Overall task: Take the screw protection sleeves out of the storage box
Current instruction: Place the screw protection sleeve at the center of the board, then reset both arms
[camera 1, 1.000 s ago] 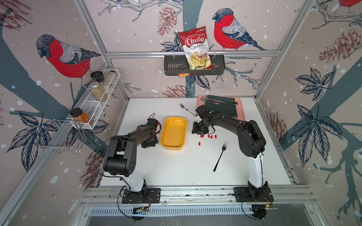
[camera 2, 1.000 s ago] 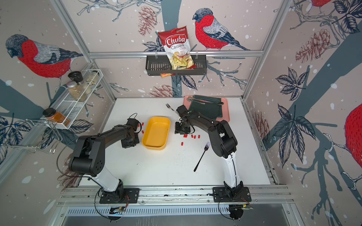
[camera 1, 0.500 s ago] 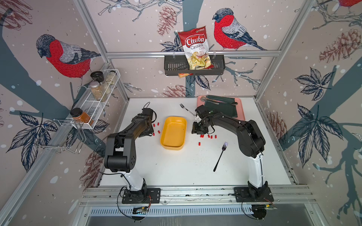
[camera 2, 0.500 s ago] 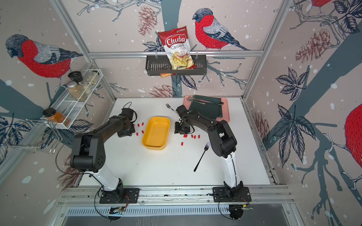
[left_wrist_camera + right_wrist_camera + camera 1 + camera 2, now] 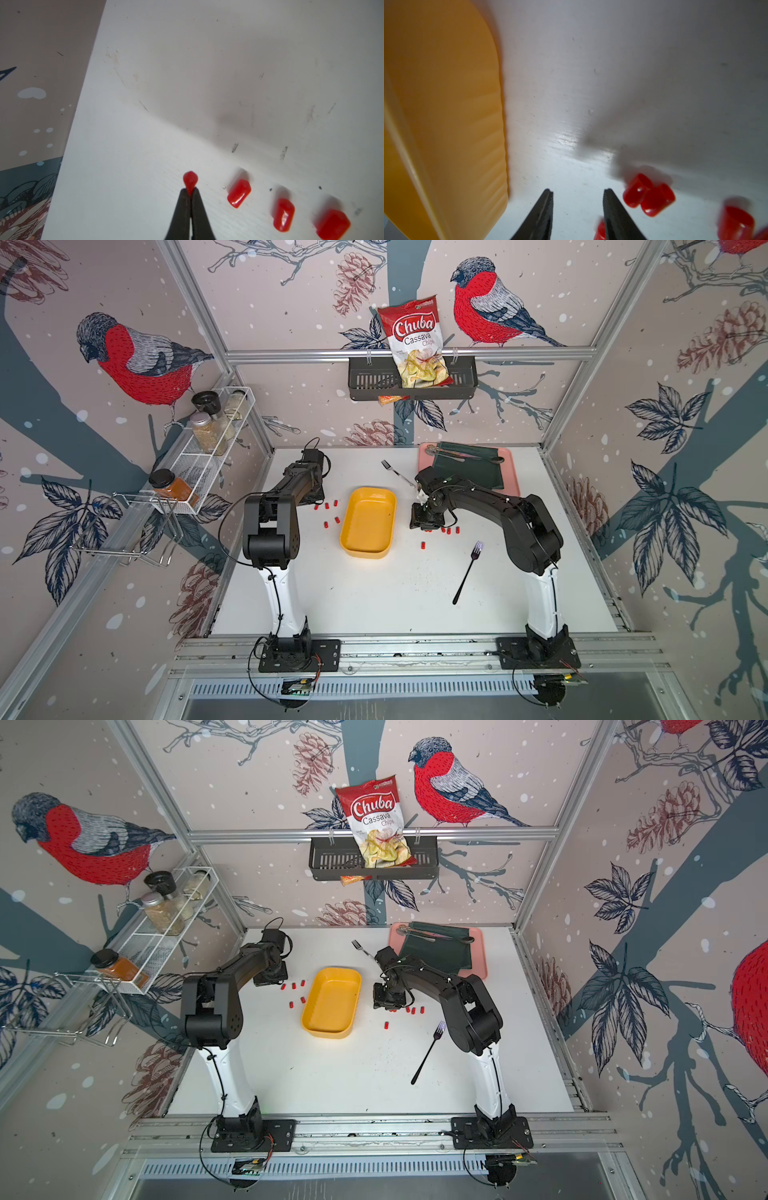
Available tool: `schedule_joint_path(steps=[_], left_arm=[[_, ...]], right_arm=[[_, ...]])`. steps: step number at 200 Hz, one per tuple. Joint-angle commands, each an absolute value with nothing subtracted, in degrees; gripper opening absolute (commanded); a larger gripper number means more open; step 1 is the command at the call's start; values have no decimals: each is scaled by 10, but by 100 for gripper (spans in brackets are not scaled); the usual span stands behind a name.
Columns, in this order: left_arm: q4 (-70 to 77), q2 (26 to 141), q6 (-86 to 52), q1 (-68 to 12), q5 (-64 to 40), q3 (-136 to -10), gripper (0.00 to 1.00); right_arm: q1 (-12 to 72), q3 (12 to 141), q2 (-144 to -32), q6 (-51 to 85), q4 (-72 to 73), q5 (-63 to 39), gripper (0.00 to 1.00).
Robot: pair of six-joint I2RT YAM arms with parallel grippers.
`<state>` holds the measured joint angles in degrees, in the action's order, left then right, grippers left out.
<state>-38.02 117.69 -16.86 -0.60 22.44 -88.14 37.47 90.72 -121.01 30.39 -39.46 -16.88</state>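
At the left claw point(image 5: 190, 192): tips pressed tight together, pinching one sleeve point(image 5: 190, 179), squashed to a teardrop and poking out past them. Cannot tell whether touching the table point(image 5: 187, 83) or just off it. Just beside it, in a row on the table: three more sleeves point(image 5: 239, 193), lying on their sides, apart from one another. Seen in both top views as a loose scatter of red sleeves point(image 5: 326, 525) between the left arm point(image 5: 270, 510) and the box point(image 5: 368, 522), all outside it.

At the right claw point(image 5: 578, 192): partly open, nothing between the tips, low over bare table. Close by one tip, a pair of sleeves touching each other; farther out, more at the frame edge, and one half hidden behind that same tip. On the other side, near but apart: the outer wall of the box.

In both top views: yellow box in the middle of the table, between the two arms; every sleeve in sight out on the table to either side of it. Several by the right claw, one lying apart toward the front. Farther out: black fork point(image 5: 467, 572) near the right arm point(image 5: 498, 506), silver fork point(image 5: 397, 475) behind the box, pink tray point(image 5: 512, 479) with green cloth point(image 5: 469, 472) at the back.
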Motion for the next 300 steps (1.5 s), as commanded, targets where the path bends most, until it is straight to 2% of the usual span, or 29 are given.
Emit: schedule_joint_path(steps=[1,26,62,103,144,176,183,189,211,230,240,256,270,279,283,285,300], left_arm=[[-385,1182,-160,-3,218,-872,6],[-378,1183,-159,-3,218,-857,10],[-356,1178,-162,-2,208,-846,24],[-357,1176,-166,-3,192,-857,26],[-369,1121,-175,-2,185,-871,31],[-310,1010,-201,0,152,-834,37],[-261,964,-210,3,127,-797,37],[-212,927,-220,6,110,-759,42],[-62,804,-268,6,98,-624,49],[29,733,-316,6,100,-492,53],[58,701,-327,6,119,-429,61],[84,649,-316,7,194,-346,91],[127,603,-280,7,257,-281,98],[158,572,-260,6,295,-243,99],[175,559,-250,6,309,-227,99],[183,553,-245,7,315,-220,99],[261,509,-204,7,341,-153,99]], right_arm=[[375,906,-1204,311,-399,-162,44],[376,908,-1207,313,-397,-164,44],[379,909,-1210,317,-395,-164,44],[385,916,-1210,319,-398,-158,44],[380,917,-1195,321,-403,-142,44],[360,899,-1139,320,-390,-77,45],[352,883,-1112,314,-372,-54,45],[344,868,-1085,307,-350,-36,46],[318,782,-981,259,-233,77,49],[285,646,-907,178,-66,189,55],[255,603,-886,156,-18,228,59],[197,550,-855,145,30,232,67],[145,500,-823,154,62,229,76],[117,465,-794,162,77,229,83],[107,449,-781,165,88,230,97],[102,440,-770,165,95,231,99],[82,337,-691,156,185,239,100]])
